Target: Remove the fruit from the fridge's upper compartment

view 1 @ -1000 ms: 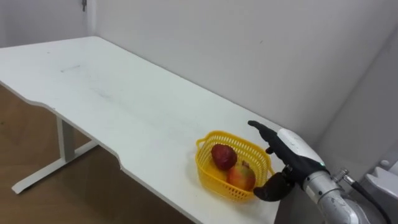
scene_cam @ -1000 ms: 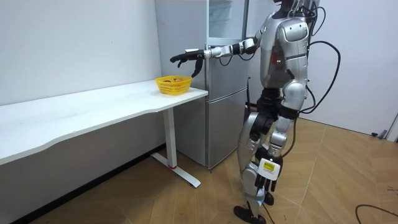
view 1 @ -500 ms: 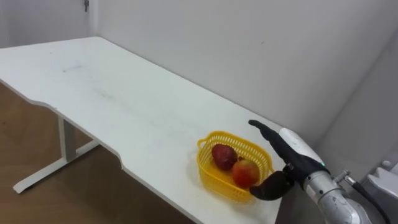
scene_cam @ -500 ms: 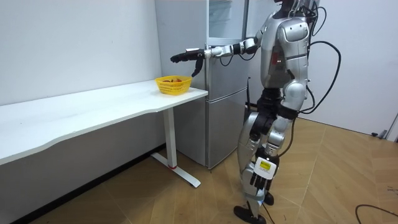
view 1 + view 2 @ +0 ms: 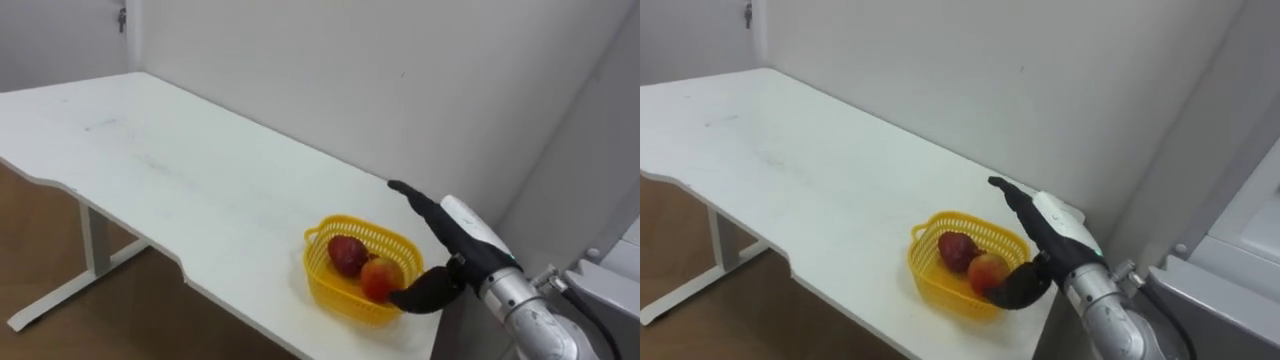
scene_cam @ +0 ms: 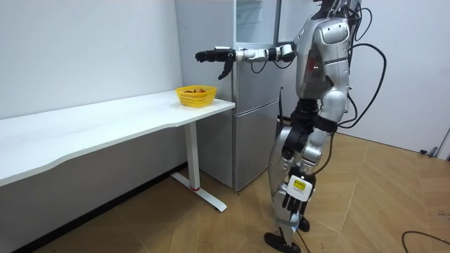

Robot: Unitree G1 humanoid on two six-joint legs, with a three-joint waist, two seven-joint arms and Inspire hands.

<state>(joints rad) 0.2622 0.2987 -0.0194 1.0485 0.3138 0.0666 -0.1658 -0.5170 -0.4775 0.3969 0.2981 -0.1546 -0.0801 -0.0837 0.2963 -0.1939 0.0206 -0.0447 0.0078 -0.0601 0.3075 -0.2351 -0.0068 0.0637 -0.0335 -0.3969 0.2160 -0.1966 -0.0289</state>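
The right hand (image 5: pixel 452 238) is now higher than it was a second ago. In the room view it has lifted from just over the yellow basket (image 5: pixel 335 292) to well above it, with the arm stretched out nearly level towards the room view's left. The hand is empty: its fingers are straight and spread forward over the basket's far rim, and the thumb hangs loosely curled below the palm, pinching nothing. The basket sits at the end of the white desk (image 5: pixel 180 170), close to the edge nearest the fridge (image 6: pixel 253 105). In it lie two pieces of fruit touching each other, a dark red one (image 5: pixel 346 254) and an orange-red one (image 5: pixel 376 278). The orange-red fruit lies right under the thumb, though the room view shows the hand well clear of it. With the hand bare and climbing away, the fetched item has most likely been dropped off already, probably as one of those two fruits. That would mean the placing step is done and the arm is pulling back. The robot stands upright on the wooden floor in front of the fridge, the desk end within its reach. From here, the sensible next move is either to bring the arm back to the body or to swing it towards the upper compartment (image 6: pixel 256 24). Whether that compartment's door stands open cannot be told.
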